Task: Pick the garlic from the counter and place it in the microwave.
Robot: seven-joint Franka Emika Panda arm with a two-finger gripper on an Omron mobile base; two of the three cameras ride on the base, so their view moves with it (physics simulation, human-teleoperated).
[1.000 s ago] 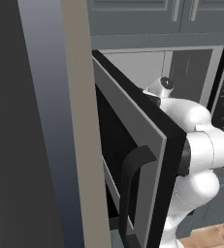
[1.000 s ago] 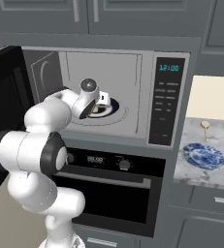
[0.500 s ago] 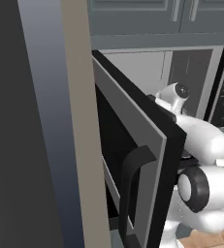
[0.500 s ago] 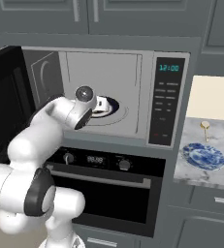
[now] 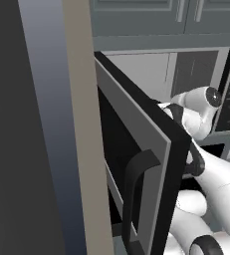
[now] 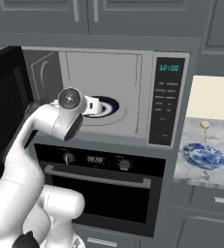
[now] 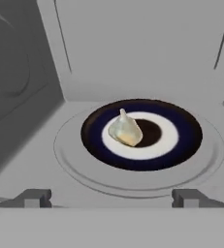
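The garlic (image 7: 125, 130), a pale bulb, lies on the white ring of a dark blue plate (image 7: 181, 133) on the turntable in the microwave's pale grey cavity (image 7: 133, 58). My gripper (image 7: 112, 198) is open and empty, its fingertips (image 7: 36, 197) wide apart, a short way in front of the plate. From the right base view the gripper (image 6: 93, 105) sits at the cavity mouth, just left of the plate (image 6: 108, 104). The microwave (image 6: 108, 72) door (image 5: 136, 164) stands swung open to the left, with the black button panel (image 6: 166, 101) on the right.
An oven (image 6: 99, 179) with a long handle sits under the microwave. On the marble counter (image 6: 200, 172) to the right lie a blue patterned plate (image 6: 203, 156) and a small golden spoon (image 6: 205, 127). Grey cabinets (image 6: 133, 14) hang above. The open door (image 6: 2, 111) blocks the left side.
The hand has pulled back a little from the plate toward the cavity mouth and the elbow has dropped. The garlic stays on the plate.
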